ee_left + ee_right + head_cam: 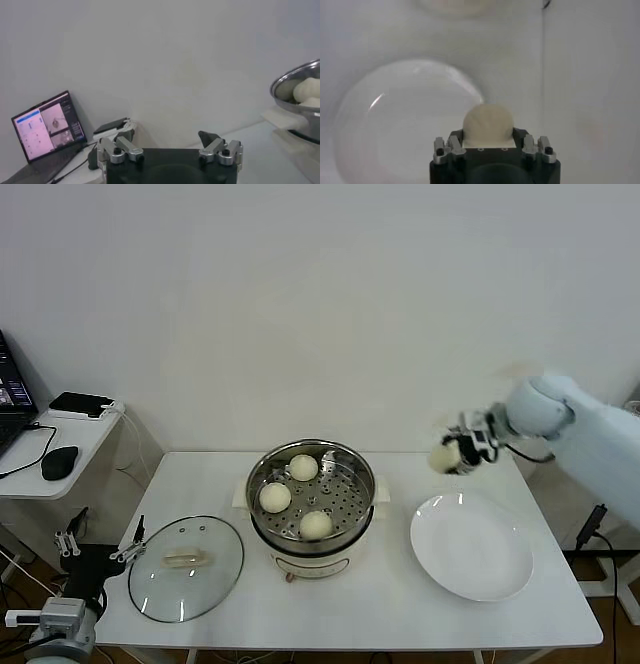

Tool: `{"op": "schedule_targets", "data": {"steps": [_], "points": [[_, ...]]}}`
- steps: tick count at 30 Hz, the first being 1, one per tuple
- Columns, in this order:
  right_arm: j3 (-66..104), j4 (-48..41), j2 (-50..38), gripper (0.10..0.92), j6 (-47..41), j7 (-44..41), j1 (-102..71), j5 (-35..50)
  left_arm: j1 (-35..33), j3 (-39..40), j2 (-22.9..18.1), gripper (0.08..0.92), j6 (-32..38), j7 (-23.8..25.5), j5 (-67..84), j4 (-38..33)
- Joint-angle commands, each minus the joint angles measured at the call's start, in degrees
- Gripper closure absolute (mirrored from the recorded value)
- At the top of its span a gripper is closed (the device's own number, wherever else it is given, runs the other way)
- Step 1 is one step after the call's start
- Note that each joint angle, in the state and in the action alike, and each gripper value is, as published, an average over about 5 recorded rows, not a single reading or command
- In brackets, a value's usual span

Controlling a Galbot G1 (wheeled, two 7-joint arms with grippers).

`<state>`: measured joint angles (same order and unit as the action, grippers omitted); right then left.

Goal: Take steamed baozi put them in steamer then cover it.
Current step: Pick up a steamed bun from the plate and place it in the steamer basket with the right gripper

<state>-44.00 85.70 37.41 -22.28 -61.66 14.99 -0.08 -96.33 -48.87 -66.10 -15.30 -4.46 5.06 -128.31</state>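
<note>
The steel steamer [262, 474] stands on its cream pot base at the table's middle, with three baozi [303, 467] [275, 497] [316, 525] inside. My right gripper [455, 455] is shut on the fourth baozi [487, 122] and holds it in the air above the far edge of the white plate [500, 569], to the right of the steamer. The glass cover [150, 584] with its cream handle lies flat on the table left of the steamer. My left gripper [170, 145] is open and empty, parked high beyond the table's left edge. The steamer's rim [287, 82] also shows in the left wrist view.
A side desk [40, 449] at the far left holds a laptop [45, 127], a mouse [60, 461] and a black phone [80, 403]. A white wall stands close behind the table. The empty plate [380, 120] shows under the held baozi in the right wrist view.
</note>
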Motion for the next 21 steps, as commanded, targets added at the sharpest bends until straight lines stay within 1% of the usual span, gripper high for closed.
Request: {"op": "schedule_targets", "data": {"steps": [1, 8, 11, 16, 21], "points": [[-14.27, 2.14, 13.19, 0.406, -7.96, 4.09, 17.51, 14.67, 0.02, -0.03, -0.08, 0.177, 0.05, 0.0, -0.48, 0.25], [-15.46, -0.05, 20.62, 0.406, -13.37, 9.17, 13.47, 21.26, -0.27, -0.49, -0.2, 0.177, 0.17, 0.0, -0.49, 0.31], [-15.39, -1.37, 23.1, 0.405, -14.58, 10.23, 10.25, 22.21, -0.51, -0.96, -0.11, 0.177, 0.19, 0.01, -0.45, 0.17], [-15.84, -4.38, 25.74, 0.405, -15.06, 10.83, 6.62, 20.87, -0.81, -1.62, 0.0, 0.177, 0.17, 0.03, -0.39, -0.08], [-15.52, -7.73, 26.99, 0.405, -14.81, 10.21, 4.08, 17.36, -0.87, -1.91, -0.17, 0.177, 0.22, 0.03, -0.31, 0.09]]}}
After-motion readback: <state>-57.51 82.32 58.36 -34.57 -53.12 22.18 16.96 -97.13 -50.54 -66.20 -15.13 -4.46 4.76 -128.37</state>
